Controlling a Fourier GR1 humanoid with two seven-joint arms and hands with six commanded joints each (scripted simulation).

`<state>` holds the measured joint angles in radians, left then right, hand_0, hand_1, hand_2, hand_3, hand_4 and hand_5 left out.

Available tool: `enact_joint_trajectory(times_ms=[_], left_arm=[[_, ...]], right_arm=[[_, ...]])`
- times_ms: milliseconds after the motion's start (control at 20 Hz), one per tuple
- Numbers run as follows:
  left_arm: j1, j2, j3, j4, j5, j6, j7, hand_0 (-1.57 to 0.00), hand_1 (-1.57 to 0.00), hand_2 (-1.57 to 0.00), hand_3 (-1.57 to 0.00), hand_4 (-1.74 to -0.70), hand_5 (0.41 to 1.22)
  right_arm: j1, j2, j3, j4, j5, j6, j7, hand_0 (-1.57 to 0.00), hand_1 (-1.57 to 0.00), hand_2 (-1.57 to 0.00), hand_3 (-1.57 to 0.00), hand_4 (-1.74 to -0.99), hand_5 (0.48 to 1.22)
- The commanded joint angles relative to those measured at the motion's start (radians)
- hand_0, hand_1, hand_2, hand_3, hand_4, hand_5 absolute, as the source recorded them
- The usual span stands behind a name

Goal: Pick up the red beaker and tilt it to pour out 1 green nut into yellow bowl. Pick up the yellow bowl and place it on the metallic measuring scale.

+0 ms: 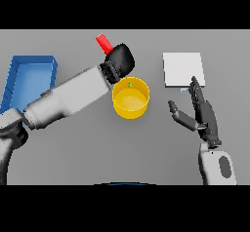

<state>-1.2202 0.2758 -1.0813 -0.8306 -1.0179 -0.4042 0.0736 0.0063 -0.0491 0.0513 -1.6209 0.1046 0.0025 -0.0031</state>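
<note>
Two hands show in the head view, over a grey tabletop (73, 143). Reaching in from the lower left on its white and grey arm, the left hand (120, 60) is clenched around a red cylindrical beaker (103, 43), whose free end sticks out past the hand, up and to the left, so the beaker is tilted. Just below that hand, its rim nearly touching the wrist, stands a round yellow bowl (130, 99), and a small green nut (130, 85) lies inside the bowl near the rim closest to the hand. Beyond the forearm of the same arm, on its outer side, sits a blue rectangular tray (29, 77) with raised walls. The right hand (201, 115) is released, fingers straight and thumb spread, palm turned towards the bowl, which lies well apart from it on its thumb side. Just past its fingertips rests a flat square metallic measuring scale (182, 69); the longest finger overlaps the scale's near edge.
</note>
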Motion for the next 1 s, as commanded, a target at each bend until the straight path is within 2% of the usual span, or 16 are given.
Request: enact_joint_trajectory(times_ms=[0,100,300,550,800,900,950], left_arm=[[-0.01,-0.007,-0.031,0.013,-0.018,-0.005,-0.01,-1.57,-1.57,-1.57,-1.55,-1.74,1.221],[-0.044,-0.015,-0.078,0.017,-0.037,-0.028,-0.048,-1.57,-1.57,-1.57,-1.55,-1.74,1.221],[-0.078,-0.035,-0.121,0.035,-0.046,-0.054,-0.045,-1.57,-1.57,-1.57,-1.56,-1.74,1.221],[-0.127,-0.042,-0.188,0.065,-0.064,-0.068,-0.071,-1.57,-1.57,-1.57,-1.57,-1.74,1.221],[-0.174,-0.033,-0.203,0.07,-0.054,-0.048,-0.061,-1.57,-1.57,-1.57,-1.57,-1.74,1.221],[-0.222,-0.021,-0.181,0.099,-0.037,-0.028,-0.06,-1.57,-1.57,-1.57,-1.57,-1.74,1.159],[-0.241,-0.012,-0.18,0.112,-0.038,-0.005,-0.057,-1.57,-1.57,-1.57,-1.57,-1.74,1.171]], right_arm=[[-0.005,-0.001,-0.003,0.007,0.005,-0.006,-0.008,0.0,0.0,0.0,0.0,-1.283,0.602],[0.005,0.004,0.005,0.013,0.014,-0.005,-0.019,0.0,0.0,0.0,0.0,-1.29,0.607],[0.015,0.004,0.009,0.004,0.023,-0.011,-0.014,0.0,0.0,0.0,0.0,-1.283,0.601],[0.017,-0.001,0.007,0.015,0.036,-0.019,-0.033,0.0,0.0,0.0,0.0,-1.264,0.588],[0.027,0.003,0.019,-0.004,0.04,-0.016,-0.032,0.0,0.0,0.0,0.0,-1.233,0.585],[0.029,0.003,0.02,-0.006,0.045,-0.019,-0.029,0.0,0.0,0.0,0.0,-1.222,0.59],[0.024,0.007,0.02,-0.002,0.042,-0.018,-0.039,0.0,0.0,0.0,0.0,-1.219,0.595]])
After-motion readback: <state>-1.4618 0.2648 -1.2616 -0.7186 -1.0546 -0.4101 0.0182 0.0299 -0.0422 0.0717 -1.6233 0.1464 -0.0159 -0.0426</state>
